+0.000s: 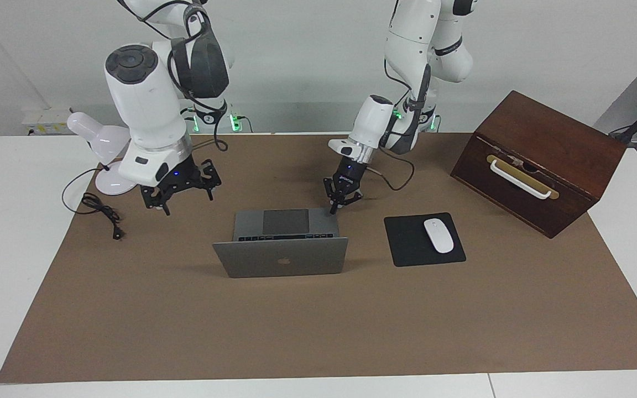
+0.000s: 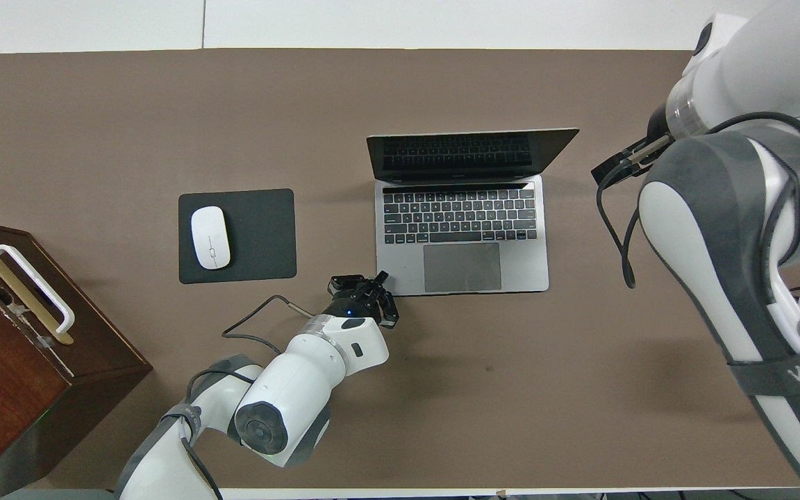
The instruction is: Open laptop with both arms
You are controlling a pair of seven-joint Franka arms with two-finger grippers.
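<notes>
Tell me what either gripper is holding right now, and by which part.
Nothing is held. The left gripper is shut, its tip at the laptop base corner near the trackpad. The right gripper hangs over the brown sheet toward the lamp, gripping nothing.

laptop: smooth matt silver-grey metal lid; dark matt keys, glossy dark screen
mouse pad: flat black, matt, cloth-like
mouse: glossy white plastic
box: dark brown wood with a slight sheen; white smooth handle on a brass-coloured plate
surface: matt brown paper-like sheet over smooth white top
lamp: glossy white plastic
arms: glossy white shells, matt dark grey caps
left tool: matt black
right tool: matt black
</notes>
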